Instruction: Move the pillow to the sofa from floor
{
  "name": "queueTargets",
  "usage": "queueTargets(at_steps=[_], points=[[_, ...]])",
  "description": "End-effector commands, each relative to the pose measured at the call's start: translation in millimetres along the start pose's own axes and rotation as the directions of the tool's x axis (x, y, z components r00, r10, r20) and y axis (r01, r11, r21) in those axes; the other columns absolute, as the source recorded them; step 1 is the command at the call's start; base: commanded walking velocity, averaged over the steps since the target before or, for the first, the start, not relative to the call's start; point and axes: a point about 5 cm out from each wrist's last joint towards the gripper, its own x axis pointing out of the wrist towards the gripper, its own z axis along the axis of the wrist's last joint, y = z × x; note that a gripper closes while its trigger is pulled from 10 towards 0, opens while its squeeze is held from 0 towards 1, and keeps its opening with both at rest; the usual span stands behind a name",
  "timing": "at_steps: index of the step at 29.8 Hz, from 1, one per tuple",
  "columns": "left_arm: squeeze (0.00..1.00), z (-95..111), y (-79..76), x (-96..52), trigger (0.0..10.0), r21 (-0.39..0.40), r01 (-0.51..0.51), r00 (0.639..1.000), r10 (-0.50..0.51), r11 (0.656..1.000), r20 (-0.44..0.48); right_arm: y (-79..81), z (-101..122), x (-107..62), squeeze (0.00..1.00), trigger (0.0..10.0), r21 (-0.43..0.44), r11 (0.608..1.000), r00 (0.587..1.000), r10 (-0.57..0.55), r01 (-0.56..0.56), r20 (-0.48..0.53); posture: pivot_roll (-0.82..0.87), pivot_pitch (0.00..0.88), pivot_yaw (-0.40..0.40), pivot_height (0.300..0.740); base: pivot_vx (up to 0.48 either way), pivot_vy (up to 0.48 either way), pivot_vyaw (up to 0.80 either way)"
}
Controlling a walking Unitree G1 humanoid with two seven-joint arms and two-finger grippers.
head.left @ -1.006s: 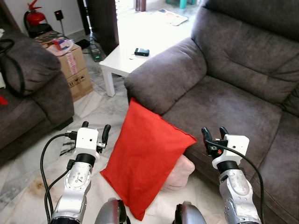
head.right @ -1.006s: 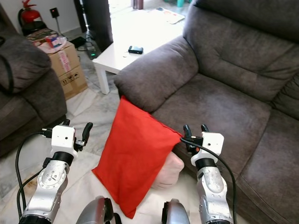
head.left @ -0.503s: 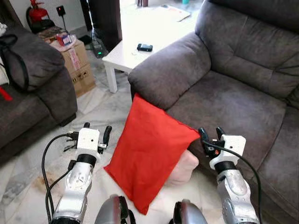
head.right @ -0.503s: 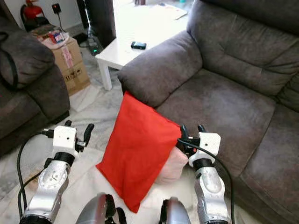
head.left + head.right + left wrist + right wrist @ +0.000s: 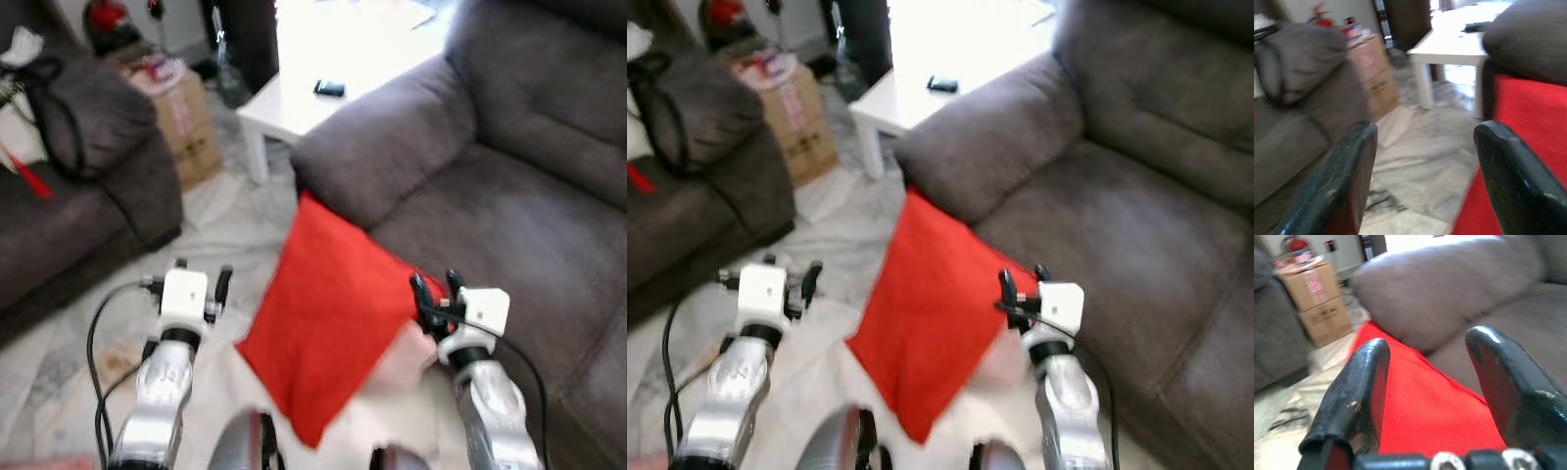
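A red pillow [image 5: 328, 318] stands on the floor, leaning against the front of the grey sofa [image 5: 509, 211] below its armrest [image 5: 377, 157]. A pale pink cushion [image 5: 411, 357] peeks out behind its lower right side. My left gripper [image 5: 201, 279] is open, held over the floor to the left of the pillow. My right gripper [image 5: 436, 292] is open at the pillow's upper right corner, by the seat's front edge. Red fabric [image 5: 1435, 406] lies close beyond the right fingers [image 5: 1359, 387]. The pillow's edge [image 5: 1518, 122] shows beside the left fingers [image 5: 1344, 171].
A white low table [image 5: 323, 73] with a small dark device [image 5: 328, 89] stands behind the armrest. Cardboard boxes [image 5: 186, 113] and a second grey sofa [image 5: 78, 186] sit on the left. Marble floor [image 5: 220, 230] lies open between the sofas.
The whole picture has shifted and blurred, so the camera has moved, closing in slightly on the pillow. Both grippers stay open at about the same height on either side of the pillow.
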Motion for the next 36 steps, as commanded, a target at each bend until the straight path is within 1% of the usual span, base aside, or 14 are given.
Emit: queueTargets(at_steps=[1,7,11,12,14,18,22,33,36], points=[[0.0,1.5,-2.0,0.9,10.0,-0.005,0.001,1.0,-0.001,1.0,0.0,-6.8,-2.6,-6.0,0.0,10.0,-0.002,1.0,1.0,-0.022,0.022,-0.012,-0.07,0.152,-0.012,0.648,0.364,0.0,0.0],[0.0,1.2,-2.1,0.9,10.0,-0.004,-0.001,1.0,0.001,1.0,-0.004,-7.7,-3.4,-6.5,0.0,10.0,-0.003,1.0,1.0,-0.022,0.022,-0.018,-0.07,0.151,-0.012,0.648,0.362,0.0,0.0],[0.0,1.0,-10.8,1.5,10.0,0.008,0.067,0.998,-0.067,0.998,0.002,-8.7,-5.5,-5.9,0.0,10.0,0.004,0.999,0.999,-0.035,0.035,-0.032,-0.07,0.151,-0.012,0.648,0.081,0.0,0.0],[0.0,1.9,-12.2,1.1,10.0,-0.004,0.076,0.997,-0.076,0.997,0.008,-9.0,-6.6,-5.5,0.0,10.0,0.007,0.999,0.998,-0.04,0.04,-0.042,-0.06,0.149,-0.013,0.648,0.0,0.0,0.0],[0.0,2.1,-14.3,-0.1,10.0,-0.019,0.094,0.996,-0.094,0.995,0.004,-9.7,-8.3,-4.9,0.0,10.0,0.01,0.999,0.997,-0.052,0.052,-0.055,-0.06,0.149,-0.014,0.648,0.0,0.0,-0.64],[0.0,0.6,-15.0,-1.6,10.0,-0.025,0.104,0.995,-0.104,0.994,-0.005,-9.4,-7.9,-4.3,0.0,10.0,-0.002,0.999,0.997,-0.046,0.046,-0.054,-0.06,0.149,-0.016,0.648,0.0,0.0,-0.71],[0.0,-0.1,-15.1,-2.3,10.0,-0.024,0.109,0.994,-0.11,0.994,-0.007,-9.8,-7.6,-4.2,0.0,10.0,-0.002,0.999,0.998,-0.05,0.05,-0.048,-0.06,0.149,-0.016,0.648,0.0,0.0,-0.57],[0.0,-5.4,-12.5,-5.8,10.0,-0.02,0.103,0.994,-0.104,0.994,-0.023,-9.6,-13.3,-7.9,0.0,10.0,0.001,0.998,0.997,-0.056,0.056,-0.059,-0.06,0.155,-0.014,0.648,0.0,0.0,0.0],[0.0,-11.5,-6.9,-10.9,10.0,0.0,0.068,0.997,-0.068,0.998,-0.038,-12.0,-14.9,-9.4,0.0,10.0,0.015,0.997,0.995,-0.075,0.076,-0.061,-0.06,0.158,-0.013,0.648,0.0,0.0,0.0]])
